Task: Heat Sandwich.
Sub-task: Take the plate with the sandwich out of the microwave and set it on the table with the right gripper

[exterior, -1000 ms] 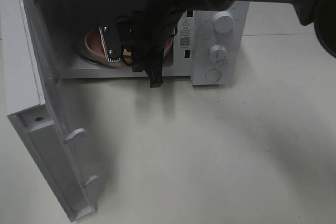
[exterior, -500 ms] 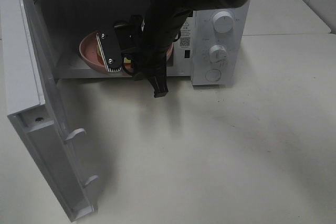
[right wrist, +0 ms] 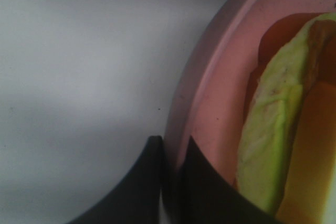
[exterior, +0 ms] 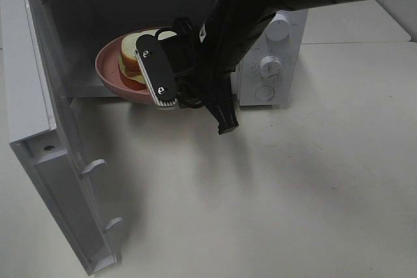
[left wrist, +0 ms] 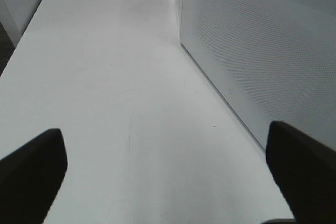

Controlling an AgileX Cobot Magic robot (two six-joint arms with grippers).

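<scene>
Exterior high view: white tabletop (exterior: pixel 313 193) carries a white microwave (exterior: pixel 273 63), door (exterior: pixel 45 141) swung wide open at the left. The right arm (exterior: pixel 247 24) reaches across the cavity mouth. The pink plate (exterior: pixel 107 69) sits tilted at the cavity opening, its near rim overhanging the sill. The sandwich (exterior: pixel 133 56) lies on it, slices stacked flat; which way its long axis runs cannot be told.

Right wrist view only: the right gripper (right wrist: pixel 170 182), jaws closed on the plate rim, one finger on each side of it; pale green filling and orange crust lie close beside.

Left wrist view only: bare tabletop beside the perforated door panel; the left gripper (left wrist: pixel 168 177), jaws spread wide, holding and touching nothing.
</scene>
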